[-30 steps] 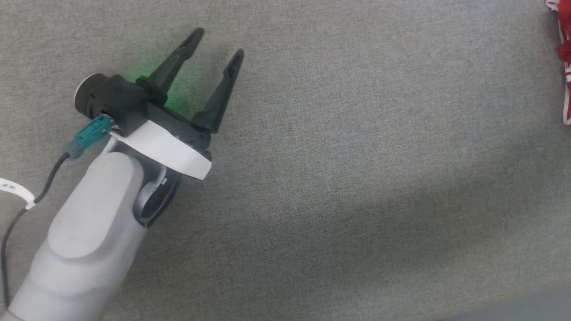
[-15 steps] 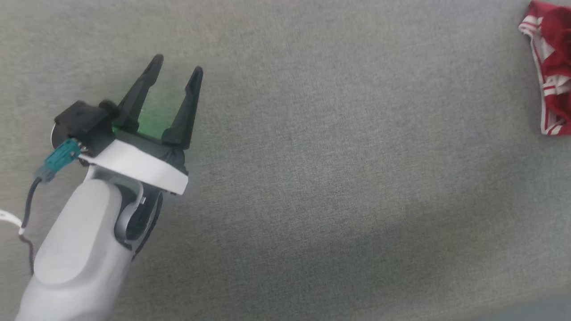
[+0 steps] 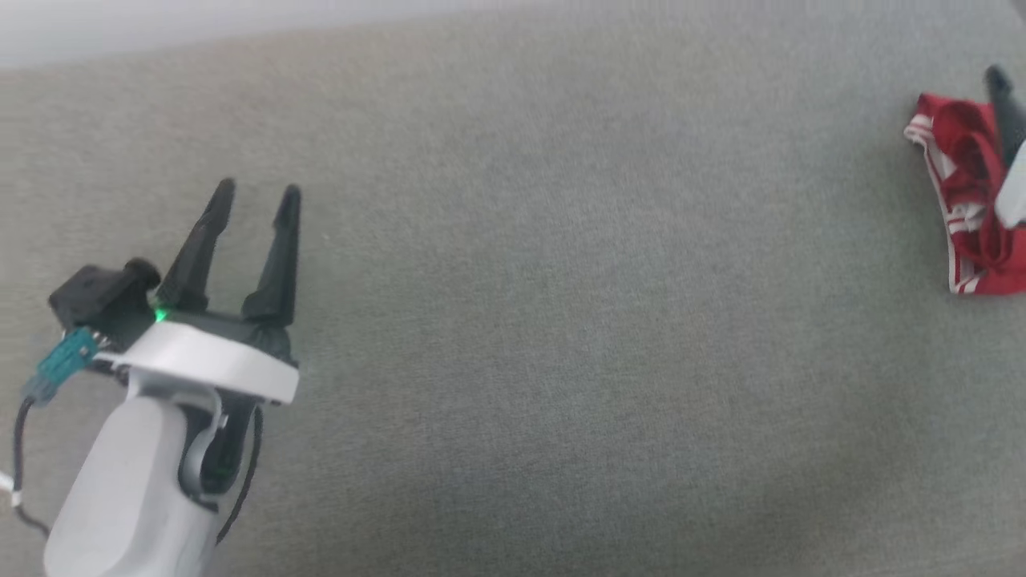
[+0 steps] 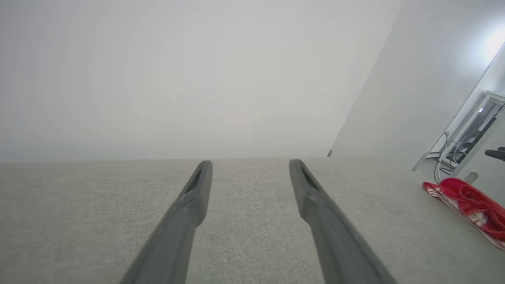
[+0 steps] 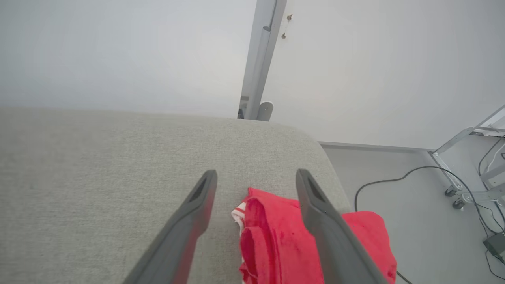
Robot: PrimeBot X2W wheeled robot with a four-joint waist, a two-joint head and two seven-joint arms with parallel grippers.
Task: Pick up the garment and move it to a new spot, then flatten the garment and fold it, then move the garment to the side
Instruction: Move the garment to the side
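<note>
1. while the left gripper (image 3: 258, 191) hangs over the left side of a wide grey cloth surface (image 3: 561, 320), the jersey (image 3: 962, 184) lies at the far right edge, and the two are well apart.
2. the left gripper's two long dark fingers are spread apart with nothing between them. in the left wrist view the same gripper (image 4: 250, 163) shows bare grey cloth (image 4: 252, 221) in the gap.
3. the jersey is red with white-striped trim. it is bunched into a crumpled heap, not laid flat.
4. in the left wrist view the jersey (image 4: 469, 199) is a small red mound low on the right, far from those fingers.
5. in the head view one dark finger (image 3: 1002, 104) of the right gripper, with a pale part of that arm below it, overlaps the jersey's right side at the picture's edge.
6. in the right wrist view the right gripper (image 5: 256, 173) has its fingers spread wide and pinches nothing. the jersey (image 5: 276, 240) lies on the cloth beneath, partly in the gap and partly behind the right-hand finger. whether that finger touches the fabric cannot be told.
7. the jersey sits near a rounded corner of the grey surface (image 5: 98, 157), close to its right edge.
8. beyond that corner is a pale floor (image 5: 394, 236), and a grey upright post (image 5: 258, 59) stands against a pale wall.
</note>
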